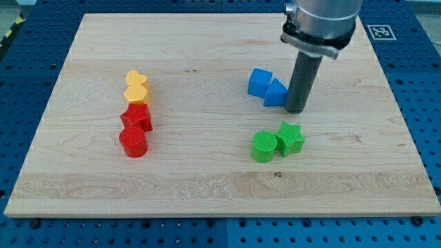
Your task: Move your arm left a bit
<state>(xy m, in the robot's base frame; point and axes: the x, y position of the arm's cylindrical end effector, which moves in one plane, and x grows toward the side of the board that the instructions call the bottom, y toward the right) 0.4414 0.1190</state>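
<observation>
My tip [295, 110] rests on the wooden board [207, 186], right of centre. It touches, or nearly touches, the right side of a blue triangular block [275, 93]. A blue cube [259, 82] sits just left of that block, touching it. Below my tip lie a green star block [290, 138] and a green cylinder [264, 146], side by side. At the view's left stand a yellow heart block [136, 87], a red star-like block [136, 118] under it, and a red cylinder [133, 142] lowest.
The board lies on a blue perforated table [413, 62]. A black-and-white marker tag [380, 32] sits at the view's top right, off the board. The arm's grey body [320, 24] rises above the rod.
</observation>
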